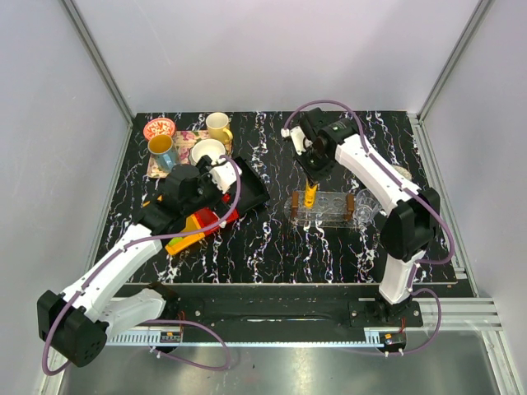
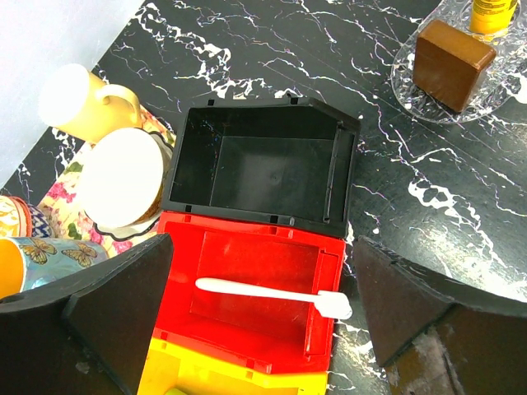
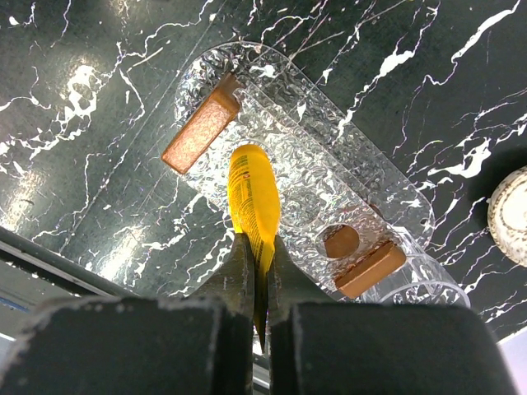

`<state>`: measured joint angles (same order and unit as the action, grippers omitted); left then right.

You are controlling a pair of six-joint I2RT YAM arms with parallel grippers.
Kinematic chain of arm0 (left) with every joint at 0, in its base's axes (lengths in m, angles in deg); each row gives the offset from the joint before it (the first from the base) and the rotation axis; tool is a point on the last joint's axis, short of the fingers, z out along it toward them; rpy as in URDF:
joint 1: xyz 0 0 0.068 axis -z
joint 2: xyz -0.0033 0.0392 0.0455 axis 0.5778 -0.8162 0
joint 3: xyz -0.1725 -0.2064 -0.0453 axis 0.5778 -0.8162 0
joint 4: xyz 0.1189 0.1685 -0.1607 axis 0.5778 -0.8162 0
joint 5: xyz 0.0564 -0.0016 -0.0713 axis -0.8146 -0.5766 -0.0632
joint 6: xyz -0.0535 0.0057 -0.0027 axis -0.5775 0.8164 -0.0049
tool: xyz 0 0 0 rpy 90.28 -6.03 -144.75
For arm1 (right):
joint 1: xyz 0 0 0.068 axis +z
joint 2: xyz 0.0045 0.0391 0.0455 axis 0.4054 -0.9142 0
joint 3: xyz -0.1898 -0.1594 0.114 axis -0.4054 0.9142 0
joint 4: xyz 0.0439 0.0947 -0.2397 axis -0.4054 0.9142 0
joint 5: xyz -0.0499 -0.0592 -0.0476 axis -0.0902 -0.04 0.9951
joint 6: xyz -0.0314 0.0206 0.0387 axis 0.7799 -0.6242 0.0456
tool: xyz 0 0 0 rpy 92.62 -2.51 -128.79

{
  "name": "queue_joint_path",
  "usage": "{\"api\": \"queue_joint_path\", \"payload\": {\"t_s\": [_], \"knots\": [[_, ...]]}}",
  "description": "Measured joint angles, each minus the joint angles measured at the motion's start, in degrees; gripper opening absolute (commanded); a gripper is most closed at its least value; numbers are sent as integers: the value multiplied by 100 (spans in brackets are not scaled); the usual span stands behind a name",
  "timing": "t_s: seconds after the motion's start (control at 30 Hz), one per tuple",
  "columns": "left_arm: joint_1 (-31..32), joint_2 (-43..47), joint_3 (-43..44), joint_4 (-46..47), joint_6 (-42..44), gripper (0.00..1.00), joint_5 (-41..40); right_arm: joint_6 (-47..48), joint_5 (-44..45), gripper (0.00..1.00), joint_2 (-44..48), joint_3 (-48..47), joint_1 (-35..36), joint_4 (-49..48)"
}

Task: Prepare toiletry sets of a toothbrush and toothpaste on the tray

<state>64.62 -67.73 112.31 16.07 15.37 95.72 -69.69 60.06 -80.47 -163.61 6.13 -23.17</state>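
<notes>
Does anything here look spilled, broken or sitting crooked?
Nothing looks spilled or broken. Two small oddities: the row of black, red and yellow plastic bins lies slanted across the black marbled table, and the orange-yellow squeeze tube hangs pinched by its flat end in the right arm's jaws at the clear rack with brown ends.

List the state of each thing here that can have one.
left gripper: open, above the red bin.
right gripper: shut on the orange-yellow toothpaste tube, over the clear rack.
toothbrush: leaning in the red bin, its head over the rim.
black bin: empty.
</notes>
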Motion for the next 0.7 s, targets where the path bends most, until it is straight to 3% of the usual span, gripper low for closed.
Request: {"api": "queue_joint_path", "payload": {"t_s": [0.7], "knots": [[-39, 0, 0, 33, -103, 96, 26, -20, 107, 0, 13, 625, 57, -608]]}}
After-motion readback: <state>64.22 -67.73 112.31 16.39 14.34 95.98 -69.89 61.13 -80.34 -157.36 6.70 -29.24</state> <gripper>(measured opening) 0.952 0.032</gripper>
